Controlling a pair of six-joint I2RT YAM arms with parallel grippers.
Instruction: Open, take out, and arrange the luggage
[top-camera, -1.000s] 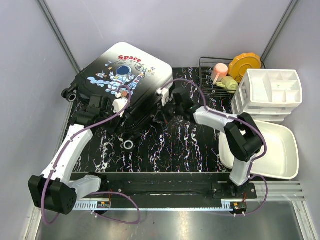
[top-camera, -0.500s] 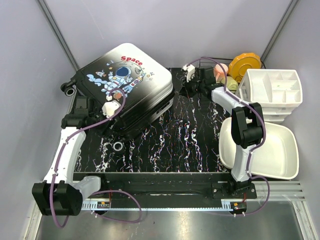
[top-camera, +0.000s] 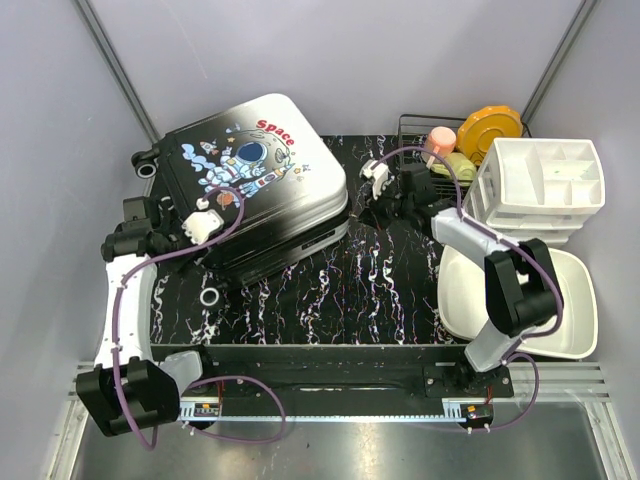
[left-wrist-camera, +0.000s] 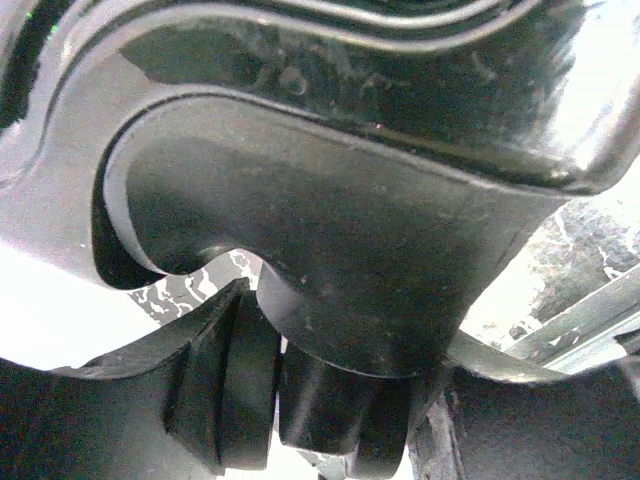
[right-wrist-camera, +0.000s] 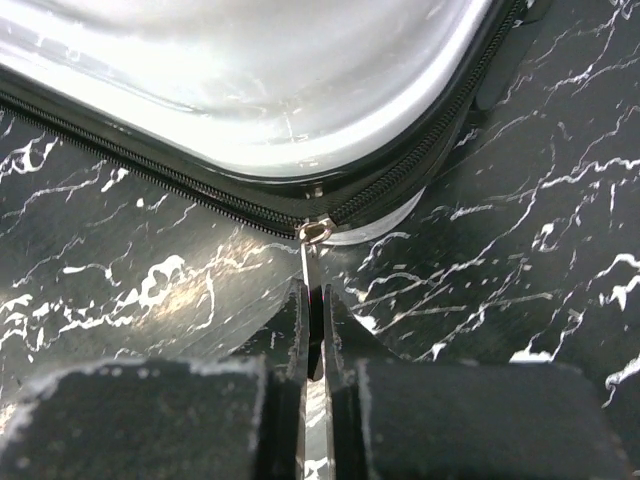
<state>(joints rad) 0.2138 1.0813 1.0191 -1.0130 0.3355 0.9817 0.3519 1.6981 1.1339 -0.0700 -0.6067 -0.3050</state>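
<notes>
The luggage (top-camera: 255, 190) lies flat at the table's back left, astronaut print up, lid down. In the right wrist view its silver shell (right-wrist-camera: 270, 80) fills the top, with the zip running round the corner. My right gripper (top-camera: 375, 203) is at its right corner, shut on the zip pull (right-wrist-camera: 311, 272) just below the slider ring. My left gripper (top-camera: 138, 236) is at the luggage's left end between the two wheels. In the left wrist view its fingers (left-wrist-camera: 232, 385) are about half open under black moulded trim (left-wrist-camera: 330, 250), which hides what they touch.
A wire rack (top-camera: 420, 150) with an orange plate (top-camera: 490, 128), a pink cup and a green item stands at the back right. A white drawer organiser (top-camera: 545, 185) and a white basin (top-camera: 560, 300) are on the right. Luggage wheels (top-camera: 208, 297) stick out.
The luggage has turned clockwise, its near wheel swinging left. My left arm moved left with it. My right gripper went towards the rack, then came back to the luggage's corner.
</notes>
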